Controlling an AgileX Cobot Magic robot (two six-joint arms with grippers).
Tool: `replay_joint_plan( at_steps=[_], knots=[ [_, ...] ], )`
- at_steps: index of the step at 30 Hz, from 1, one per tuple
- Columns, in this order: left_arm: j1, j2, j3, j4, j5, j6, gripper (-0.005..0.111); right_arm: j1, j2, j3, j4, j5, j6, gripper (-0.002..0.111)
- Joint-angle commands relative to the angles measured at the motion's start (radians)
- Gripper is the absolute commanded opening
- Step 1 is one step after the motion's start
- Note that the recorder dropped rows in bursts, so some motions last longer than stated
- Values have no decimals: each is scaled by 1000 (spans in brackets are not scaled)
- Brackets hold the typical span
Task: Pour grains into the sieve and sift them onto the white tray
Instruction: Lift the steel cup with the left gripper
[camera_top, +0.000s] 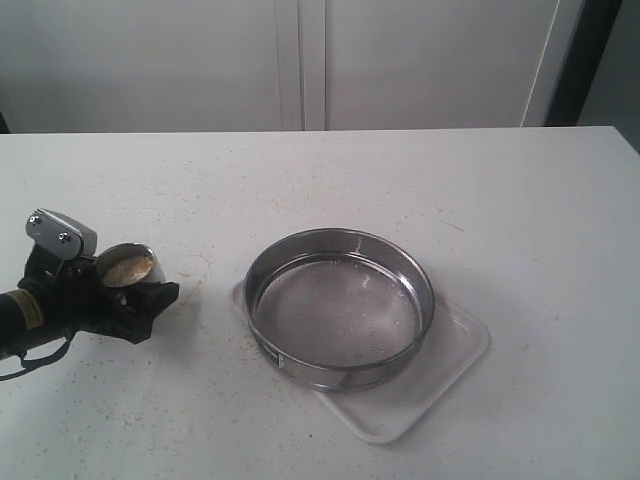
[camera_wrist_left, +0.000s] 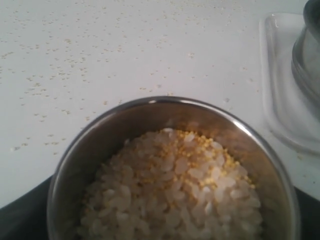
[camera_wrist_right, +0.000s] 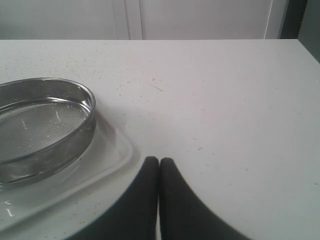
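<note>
A small steel cup (camera_top: 143, 262) of grains (camera_wrist_left: 175, 185), pale rice-like bits mixed with fine yellow meal, sits in my left gripper (camera_top: 140, 293), which is shut on it at the table's left. Its dark fingers (camera_wrist_left: 20, 220) show at both sides of the cup. The sieve (camera_top: 340, 305), a wide steel ring with a mesh bottom, rests empty on the white tray (camera_top: 450, 350) to the right of the cup. My right gripper (camera_wrist_right: 159, 161) is shut with nothing in it, just off the tray's corner (camera_wrist_right: 107, 155) near the sieve (camera_wrist_right: 40, 120); the exterior view does not show it.
Loose yellow granules (camera_wrist_left: 55, 70) are scattered over the white table (camera_top: 480, 200) around the cup. A pale wall with a door seam (camera_top: 312, 60) runs behind the table's far edge. The tray's rim (camera_wrist_left: 277, 100) lies close beside the cup in the left wrist view.
</note>
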Motion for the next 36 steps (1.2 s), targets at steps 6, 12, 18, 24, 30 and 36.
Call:
replay_joint_plan(
  at_steps=[6, 12, 18, 24, 30, 36],
  knots=[
    [-2, -121, 1, 11, 113, -33, 0, 1, -7, 4, -6, -3, 3, 0],
    [-2, -207, 1, 45, 172, -97, 0, 1, -7, 4, -6, -3, 3, 0],
    [-2, -300, 1, 78, 253, -160, 0, 1, -7, 4, -6, -3, 3, 0],
    [-2, -385, 1, 148, 308, -260, 0, 1, -7, 4, -6, -3, 3, 0],
    [-2, -474, 1, 212, 363, -352, 0, 1, -7, 4, -8, -3, 3, 0],
    [-2, -551, 1, 261, 408, -473, 0, 1, -7, 4, -8, -3, 3, 0]
  ],
)
